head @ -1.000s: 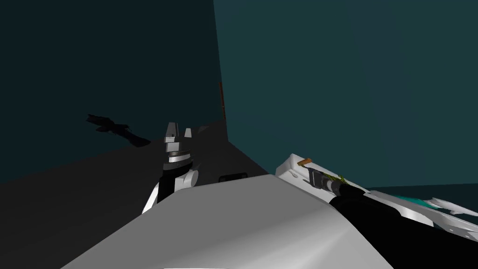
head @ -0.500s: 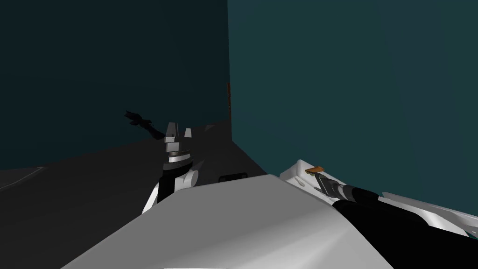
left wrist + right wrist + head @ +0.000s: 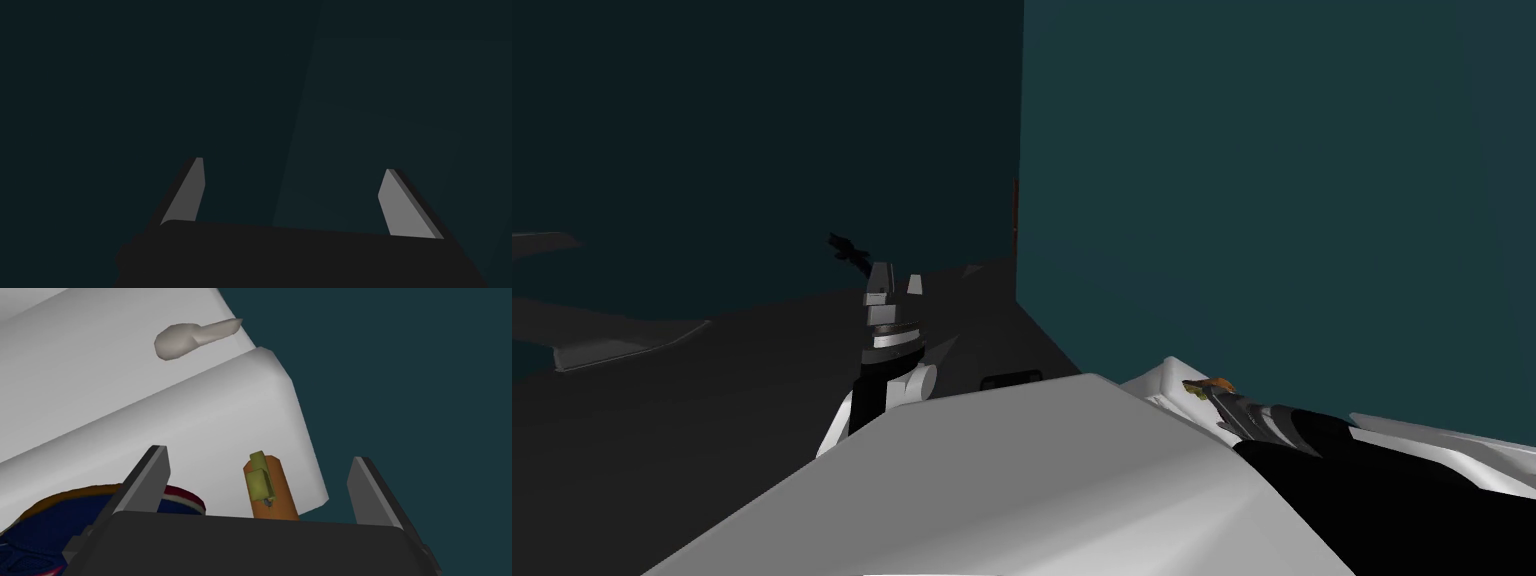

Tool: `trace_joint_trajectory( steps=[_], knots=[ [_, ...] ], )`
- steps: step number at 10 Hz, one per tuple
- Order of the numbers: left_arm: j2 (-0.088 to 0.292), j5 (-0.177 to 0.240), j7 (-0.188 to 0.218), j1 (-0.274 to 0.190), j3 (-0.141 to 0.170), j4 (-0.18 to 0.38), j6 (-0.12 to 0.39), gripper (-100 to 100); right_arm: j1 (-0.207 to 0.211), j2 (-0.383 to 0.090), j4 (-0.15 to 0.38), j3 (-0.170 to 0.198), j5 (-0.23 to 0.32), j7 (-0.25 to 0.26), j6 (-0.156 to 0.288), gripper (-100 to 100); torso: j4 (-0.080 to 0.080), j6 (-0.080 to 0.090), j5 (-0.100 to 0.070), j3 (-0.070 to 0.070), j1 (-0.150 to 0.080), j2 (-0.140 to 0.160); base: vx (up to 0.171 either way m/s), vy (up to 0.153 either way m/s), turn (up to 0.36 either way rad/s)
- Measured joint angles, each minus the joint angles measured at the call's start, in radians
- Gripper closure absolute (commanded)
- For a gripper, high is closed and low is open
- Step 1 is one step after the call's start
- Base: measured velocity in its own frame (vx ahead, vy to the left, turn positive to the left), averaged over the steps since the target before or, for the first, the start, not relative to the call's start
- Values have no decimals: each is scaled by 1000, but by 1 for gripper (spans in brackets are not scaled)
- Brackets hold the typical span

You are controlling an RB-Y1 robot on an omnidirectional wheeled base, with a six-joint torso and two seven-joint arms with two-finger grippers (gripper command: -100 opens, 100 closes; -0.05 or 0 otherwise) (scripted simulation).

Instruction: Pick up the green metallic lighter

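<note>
The lighter (image 3: 264, 487), an olive-green cap on an orange body, lies on a white rounded-edged surface (image 3: 210, 418) close to its corner. My right gripper (image 3: 259, 454) stands open around it, one finger on each side, neither touching it. In the head view the lighter (image 3: 1212, 387) is a small orange and green spot at the right gripper's (image 3: 1220, 396) tip, on the white surface (image 3: 1167, 377). My left gripper (image 3: 895, 283) is held up ahead of me, open with nothing in it (image 3: 295, 165).
A navy thing with a red and orange rim (image 3: 35, 528) lies by the right gripper's finger. A grey spoon-like shape (image 3: 192, 335) rests farther along the white surface. Teal walls meet in a corner (image 3: 1017, 200) over dark floor. A low grey shape (image 3: 612, 345) lies far left.
My head view has swung, sliding the wall corner to the right. My right gripper has drawn in on the lighter, which now sits at its tip. The left arm has held still.
</note>
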Motion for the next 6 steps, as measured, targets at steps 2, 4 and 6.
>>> trace_joint_trajectory(
  steps=[2,4,6],
  knots=[
    [0,0,0,0,0,0,0,0,13,-39,39,32,12,37,-19,-100,0,1,1,1,4,1,-20,24,67],
    [0,0,0,0,0,0,0,0,65,-72,53,25,23,67,-29,-100,1,1,1,1,6,2,-29,29,95],
    [0,0,0,0,0,0,0,0,89,-89,69,28,30,89,-38,-100,0,1,1,1,4,1,-10,10,33]
  ],
)
